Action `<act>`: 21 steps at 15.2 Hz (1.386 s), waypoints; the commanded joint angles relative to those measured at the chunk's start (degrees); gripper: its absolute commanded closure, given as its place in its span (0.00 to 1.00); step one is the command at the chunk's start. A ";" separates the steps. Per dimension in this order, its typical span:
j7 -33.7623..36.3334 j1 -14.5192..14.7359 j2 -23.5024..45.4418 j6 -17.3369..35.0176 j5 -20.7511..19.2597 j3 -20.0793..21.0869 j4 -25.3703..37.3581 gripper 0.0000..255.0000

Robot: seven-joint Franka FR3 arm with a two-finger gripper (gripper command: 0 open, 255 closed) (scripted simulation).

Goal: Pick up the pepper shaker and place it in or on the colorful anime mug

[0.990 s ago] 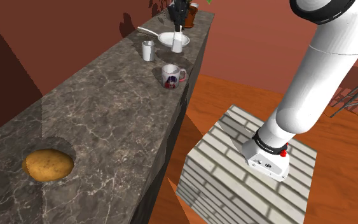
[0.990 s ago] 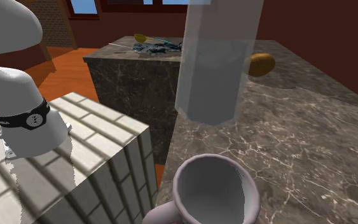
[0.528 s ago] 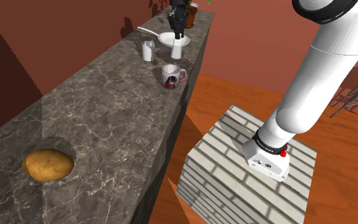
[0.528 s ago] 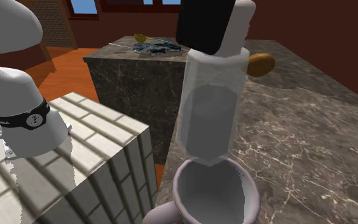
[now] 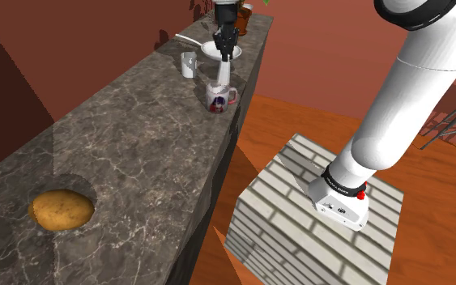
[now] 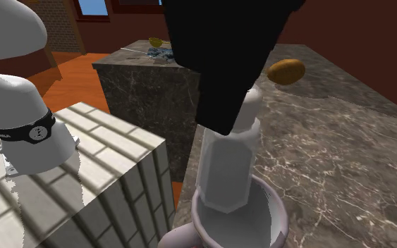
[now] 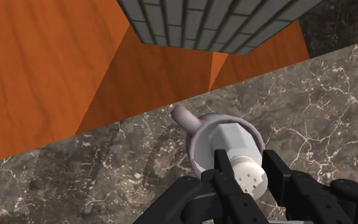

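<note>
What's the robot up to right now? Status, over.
Gripper shut on shaker. Shaker upright, base in the mug mouth, not yet released. Nothing blocking.

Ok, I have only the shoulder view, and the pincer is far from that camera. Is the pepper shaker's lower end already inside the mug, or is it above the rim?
Observer: Inside. In the second exterior view the shaker has its lower end below the rim of the mug.
Operator: Is the grasp good?
Observer: In the wrist view the pincer is shut on the shaker's top, with one finger on each side.
Operator: Is something else in the mug?
Observer: No. In the second exterior view its pale inside holds the shaker and nothing else.
</note>
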 commanded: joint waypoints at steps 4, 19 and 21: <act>-0.15 -0.01 0.32 3.81 -0.01 -0.02 -3.46 1.00; -0.17 -0.01 0.41 4.53 -0.01 -0.02 -4.10 0.00; -0.12 -0.05 1.15 0.50 -0.06 -0.06 0.67 0.00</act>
